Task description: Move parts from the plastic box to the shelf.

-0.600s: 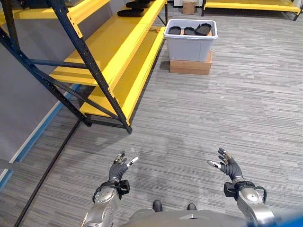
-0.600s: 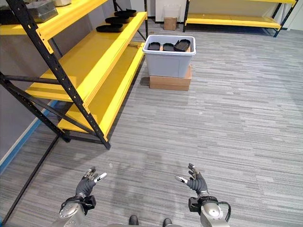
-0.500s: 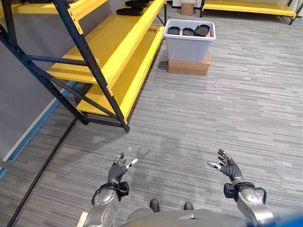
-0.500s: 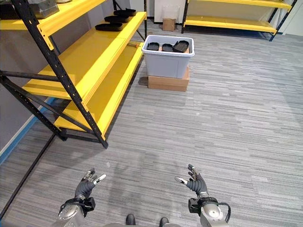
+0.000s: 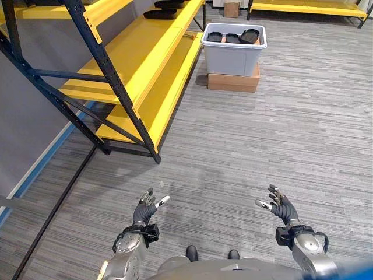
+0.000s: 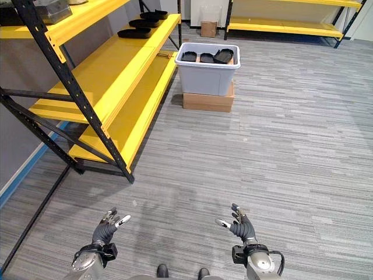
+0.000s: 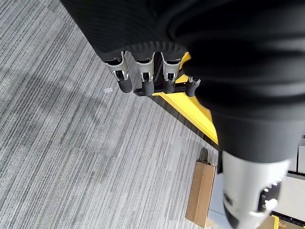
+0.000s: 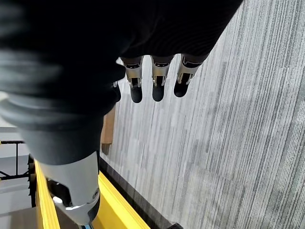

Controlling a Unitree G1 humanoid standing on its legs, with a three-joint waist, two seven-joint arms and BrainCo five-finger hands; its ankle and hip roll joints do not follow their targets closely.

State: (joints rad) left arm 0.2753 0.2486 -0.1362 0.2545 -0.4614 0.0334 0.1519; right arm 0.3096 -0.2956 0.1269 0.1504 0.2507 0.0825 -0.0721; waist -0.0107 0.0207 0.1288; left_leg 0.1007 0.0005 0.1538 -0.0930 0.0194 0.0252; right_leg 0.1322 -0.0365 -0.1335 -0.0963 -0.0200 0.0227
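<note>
Two empty hands, plastic box [image 5: 233, 44] well ahead.
Left hand [image 5: 143, 210], right hand [image 5: 282, 208]: fingers relaxed, spread; box slightly nearer right; shelf [image 5: 125, 61] left.

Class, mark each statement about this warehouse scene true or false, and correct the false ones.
1. The plastic box stands on a flat cardboard box. True.
2. The plastic box is empty. False: several dark parts lie inside it.
3. Dark parts already lie on the yellow shelf. True.
4. The left robot hand holds a part. False: its fingers are relaxed and hold nothing.
5. The right robot hand reaches into the plastic box. False: it hangs open above the grey floor, far from the box.
</note>
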